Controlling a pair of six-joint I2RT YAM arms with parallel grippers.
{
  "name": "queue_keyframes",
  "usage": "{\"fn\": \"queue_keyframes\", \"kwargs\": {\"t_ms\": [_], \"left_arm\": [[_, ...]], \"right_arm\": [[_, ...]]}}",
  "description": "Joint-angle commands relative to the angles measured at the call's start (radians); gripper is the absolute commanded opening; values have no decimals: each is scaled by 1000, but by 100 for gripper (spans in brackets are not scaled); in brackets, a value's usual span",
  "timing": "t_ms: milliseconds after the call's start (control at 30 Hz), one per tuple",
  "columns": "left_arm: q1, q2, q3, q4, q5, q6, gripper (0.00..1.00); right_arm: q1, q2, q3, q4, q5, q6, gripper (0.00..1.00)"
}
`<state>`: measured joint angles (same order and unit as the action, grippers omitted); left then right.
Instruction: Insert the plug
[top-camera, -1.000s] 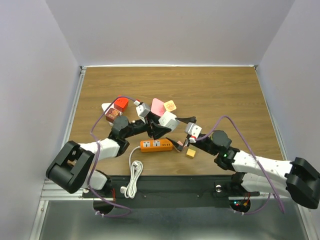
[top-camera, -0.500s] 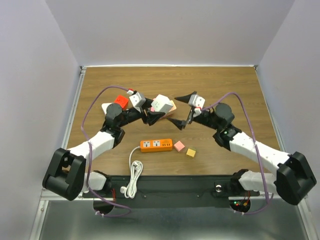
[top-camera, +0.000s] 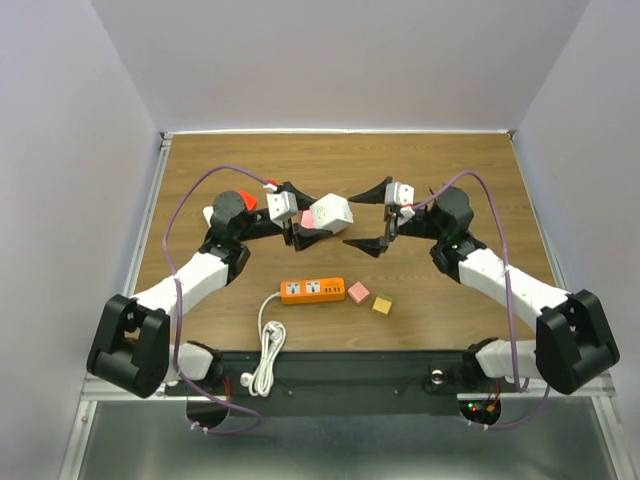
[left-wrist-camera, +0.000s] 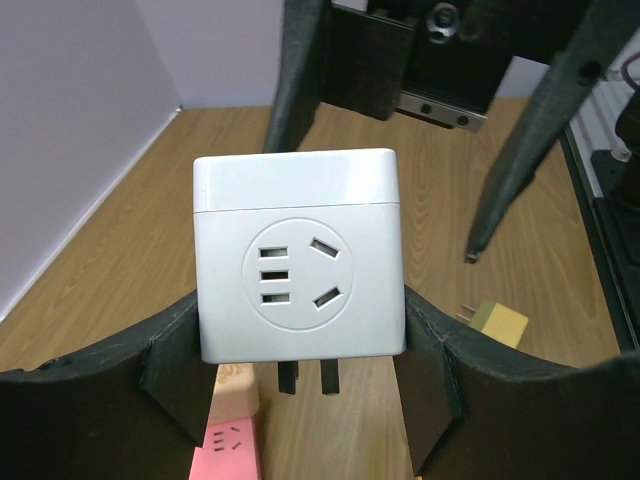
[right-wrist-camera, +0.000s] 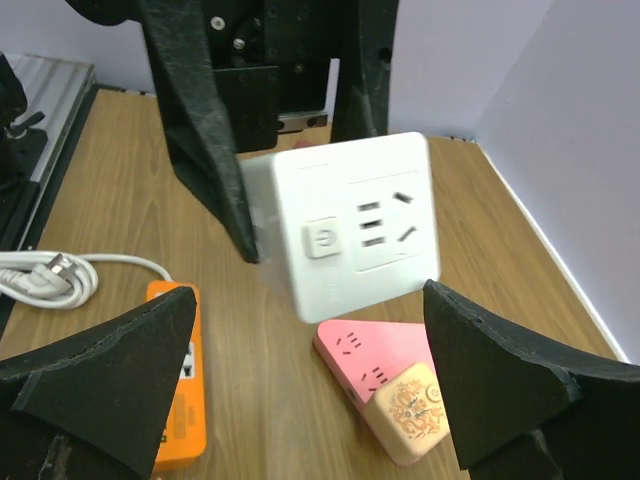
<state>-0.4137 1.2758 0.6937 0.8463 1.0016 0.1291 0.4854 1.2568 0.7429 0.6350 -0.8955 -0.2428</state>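
Note:
My left gripper (top-camera: 305, 225) is shut on a white cube adapter (top-camera: 331, 213) and holds it above the table. In the left wrist view the adapter (left-wrist-camera: 297, 265) sits between both fingers, socket face toward the camera, two dark prongs pointing down. My right gripper (top-camera: 370, 220) is open and empty, just right of the adapter and facing it; its view shows the adapter (right-wrist-camera: 350, 225) between the spread jaws, untouched. The orange power strip (top-camera: 312, 290) lies on the table nearer the front, also in the right wrist view (right-wrist-camera: 178, 390).
A pink triangular adapter (right-wrist-camera: 375, 360) with a beige cube (right-wrist-camera: 412, 412) lies under the held adapter. A red adapter (top-camera: 247, 200) is behind the left arm. A pink cube (top-camera: 358, 292) and a yellow cube (top-camera: 382, 305) sit right of the strip. The strip's white cord (top-camera: 266, 360) trails to the front edge.
Both arms have moved away from the orange strip toward the back. The left gripper carried the white adapter up and back. The right gripper now faces it with jaws spread.

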Motion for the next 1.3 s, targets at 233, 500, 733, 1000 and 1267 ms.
{"fn": "queue_keyframes", "kwargs": {"t_ms": [233, 500, 733, 1000, 1267], "left_arm": [[-8, -24, -39, 34, 98, 113, 0], [-17, 2, -22, 5, 91, 129, 0], [-27, 5, -19, -12, 81, 152, 0], [-28, 14, -10, -9, 52, 129, 5], [-25, 20, -16, 51, -168, 40, 69]], "right_arm": [[-36, 105, 78, 11, -210, -78, 100], [-36, 180, 131, 15, -388, -90, 100], [-36, 204, 161, 17, -413, -62, 90], [-33, 214, 154, 18, -416, -6, 35], [-24, 156, 98, 77, -127, 131, 0]]}}
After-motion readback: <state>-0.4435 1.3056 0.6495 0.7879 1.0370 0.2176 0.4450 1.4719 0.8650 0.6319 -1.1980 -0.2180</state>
